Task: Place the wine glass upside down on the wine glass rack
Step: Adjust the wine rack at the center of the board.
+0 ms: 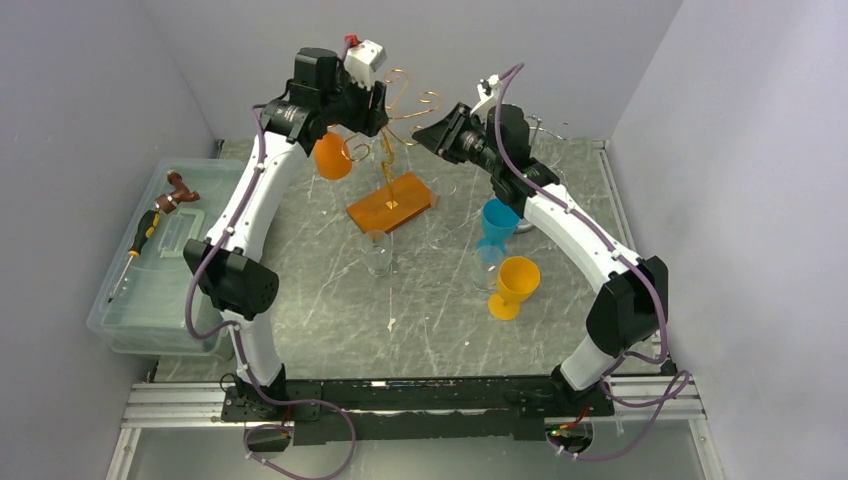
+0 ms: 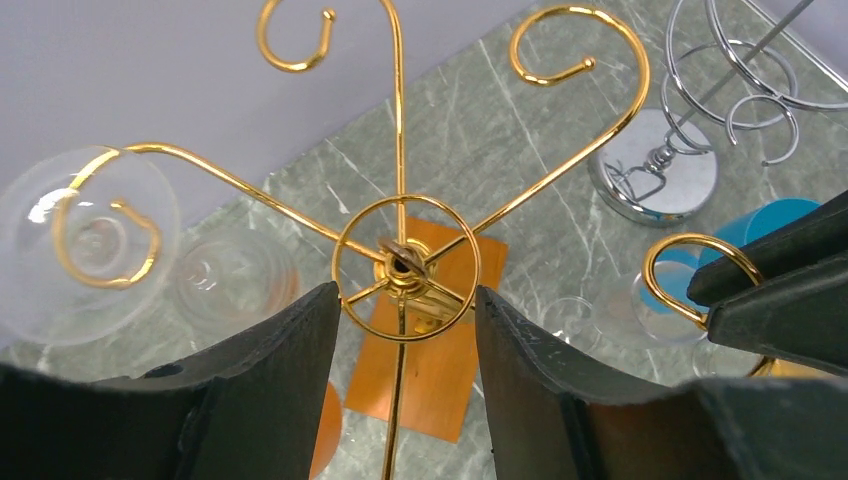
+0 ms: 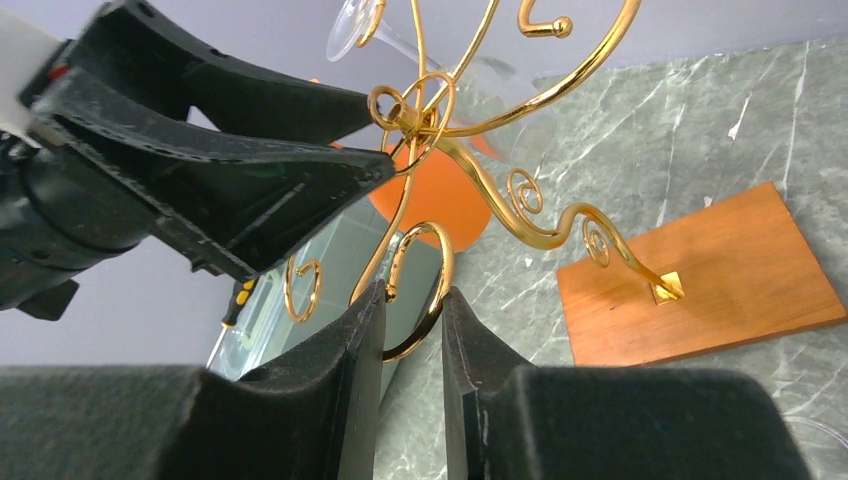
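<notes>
Right end effector [image 3: 412,296] clamps wine glass rack [image 3: 700,280] | left end effector [image 2: 407,300] spread

Marbled table [image 1: 430,320], rack base [image 1: 372,212], clear glass [image 1: 378,255], blue goblet [image 1: 497,222], yellow goblet [image 1: 516,280]

No text, label, brand, number or sign can be read on anything in these views.

A rack [image 1: 392,203] stands upper middle on the tabletop [image 1: 420,330], a wine glass [image 1: 332,157] hanging at its left, a second glass [image 1: 378,253] just below its base. Right of centre stand a cup [image 1: 497,225] and, lower, a goblet [image 1: 515,285]. A bin [image 1: 160,300] at far left holds a screwdriver [image 1: 140,240].
</notes>
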`<state>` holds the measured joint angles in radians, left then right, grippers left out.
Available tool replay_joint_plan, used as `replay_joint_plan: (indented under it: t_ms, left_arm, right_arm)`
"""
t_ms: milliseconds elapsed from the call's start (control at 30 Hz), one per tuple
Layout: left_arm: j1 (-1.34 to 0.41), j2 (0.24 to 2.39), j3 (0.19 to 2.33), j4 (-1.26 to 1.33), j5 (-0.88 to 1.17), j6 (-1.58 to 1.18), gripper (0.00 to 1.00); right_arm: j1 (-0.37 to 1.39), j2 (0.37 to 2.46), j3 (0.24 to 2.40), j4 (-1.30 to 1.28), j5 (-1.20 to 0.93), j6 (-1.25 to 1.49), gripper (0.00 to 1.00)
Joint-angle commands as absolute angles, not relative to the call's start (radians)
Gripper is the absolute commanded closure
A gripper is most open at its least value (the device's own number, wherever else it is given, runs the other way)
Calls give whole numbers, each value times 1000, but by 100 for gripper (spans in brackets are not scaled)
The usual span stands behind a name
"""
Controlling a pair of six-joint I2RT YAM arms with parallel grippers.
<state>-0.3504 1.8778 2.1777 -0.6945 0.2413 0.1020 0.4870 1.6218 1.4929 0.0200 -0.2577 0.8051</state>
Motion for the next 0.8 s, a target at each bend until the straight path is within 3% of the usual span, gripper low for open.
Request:
replay_joint_plan:
  t_ms: [0,367,767]
  left_arm:
    - [-354,1904,2222,-698,309,51,43]
    - [-354,1895,2176,-676,304,92,50]
    - [-355,1870,2134,-657,341,101,51]
  right_arm:
    - [510,1597,1495,43,-234,778,100]
    - [587,1564,1444,72,-184,792,100]
    - [623,1525,1387,73,-146,793,100]
